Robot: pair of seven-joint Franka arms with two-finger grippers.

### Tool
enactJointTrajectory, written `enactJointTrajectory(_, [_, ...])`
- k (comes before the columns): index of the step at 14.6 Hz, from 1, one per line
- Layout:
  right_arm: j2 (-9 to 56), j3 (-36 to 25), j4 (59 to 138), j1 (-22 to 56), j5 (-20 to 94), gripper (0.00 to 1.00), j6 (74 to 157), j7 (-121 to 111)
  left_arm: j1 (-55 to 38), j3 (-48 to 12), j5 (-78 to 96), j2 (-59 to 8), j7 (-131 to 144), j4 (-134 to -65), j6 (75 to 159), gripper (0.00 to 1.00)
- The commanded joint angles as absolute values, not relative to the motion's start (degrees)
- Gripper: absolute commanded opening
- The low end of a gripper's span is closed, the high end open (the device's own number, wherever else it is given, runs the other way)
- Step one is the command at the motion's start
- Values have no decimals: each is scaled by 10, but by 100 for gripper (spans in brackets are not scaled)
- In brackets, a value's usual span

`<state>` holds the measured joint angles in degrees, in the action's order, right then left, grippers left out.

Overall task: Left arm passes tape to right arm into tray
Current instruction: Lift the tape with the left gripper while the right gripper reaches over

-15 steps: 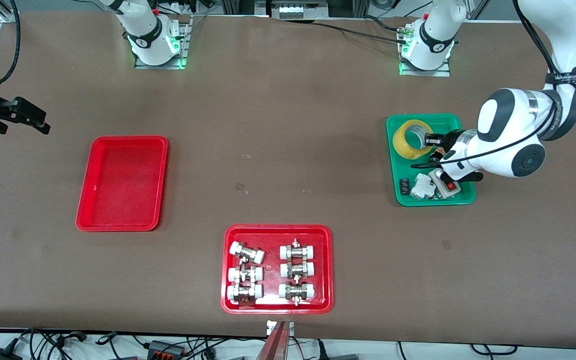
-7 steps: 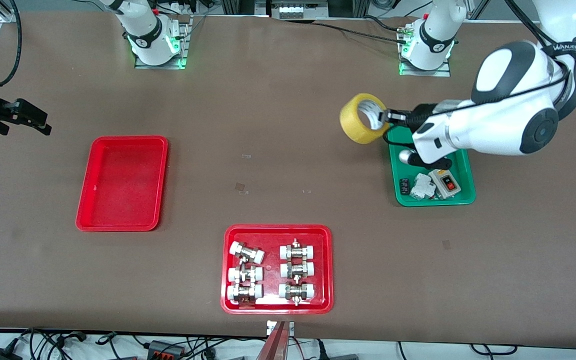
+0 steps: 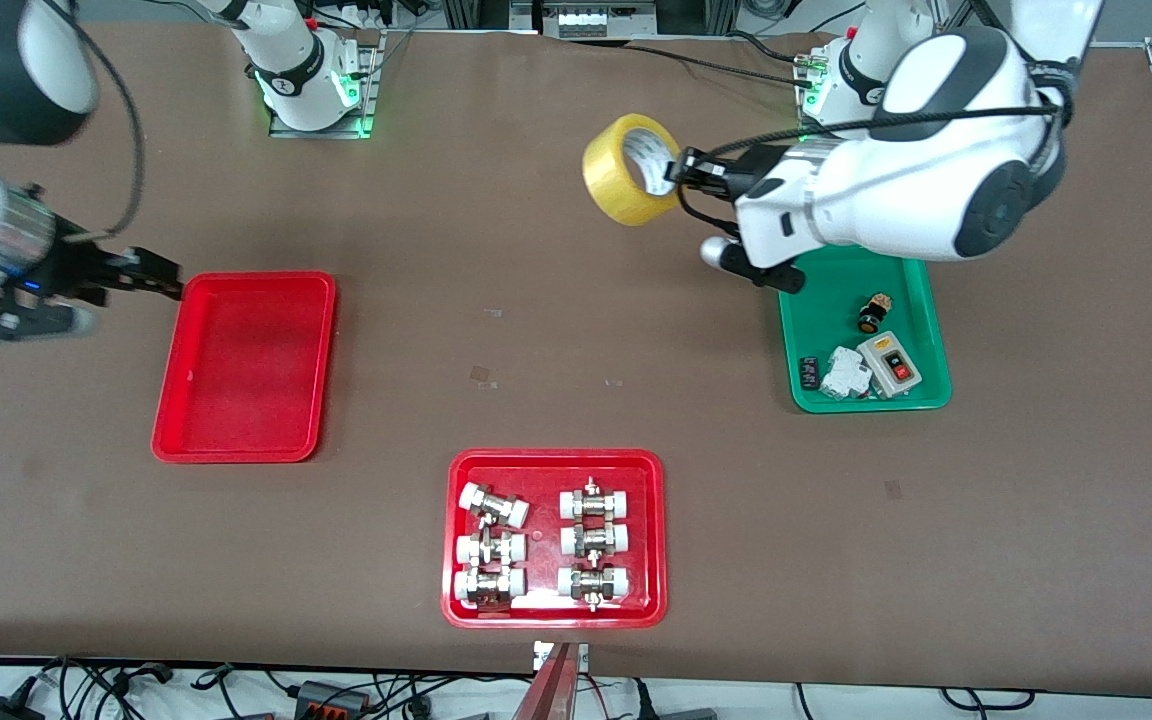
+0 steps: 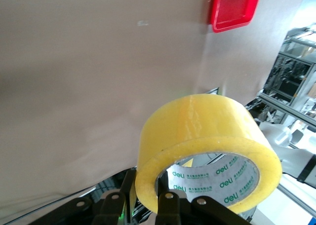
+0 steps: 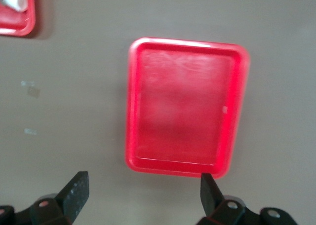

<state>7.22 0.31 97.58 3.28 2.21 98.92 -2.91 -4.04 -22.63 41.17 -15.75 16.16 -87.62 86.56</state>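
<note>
Left gripper (image 3: pixel 678 168), fingers clamped on wide yellowish translucent tape roll (image 3: pixel 631 168), had lifted it from green tray (image 3: pixel 921 300), now over mid-surface. Right gripper (image 3: pixel 151 277), fingers spread empty, had advanced to plain red tray (image 3: pixel 244 440). Grippers far apart.

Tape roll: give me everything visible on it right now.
The tape is a wide roll of yellowish translucent packing tape with a white inner core printed in green lettering. It is off the table, held in the air by the left gripper, which is shut on the roll's wall with one finger inside the core. The roll is tilted, its open core facing partly up and toward the front camera. It hangs over bare brown table, between the green tray and the table's middle. Nothing else touches it.
</note>
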Motion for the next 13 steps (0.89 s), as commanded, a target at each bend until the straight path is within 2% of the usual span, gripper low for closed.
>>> enactJointTrajectory(1, [83,1,954,44,81,100,978,-34,-45,-227,460,-173,211,-859,878,0])
enactJointTrajectory(4, [101,2,941,50,120,100,961,-54,-54,-228,464,-191,241,-834,925,0])
enactJointTrajectory(9, [113,2,918,80,315,100,966,-55,-54,-226,462,-198,243,-821,937,0])
enactJointTrajectory(13, [156,2,823,156,423,100,981,-25,-47,-226,462,-198,242,-817,937,0])
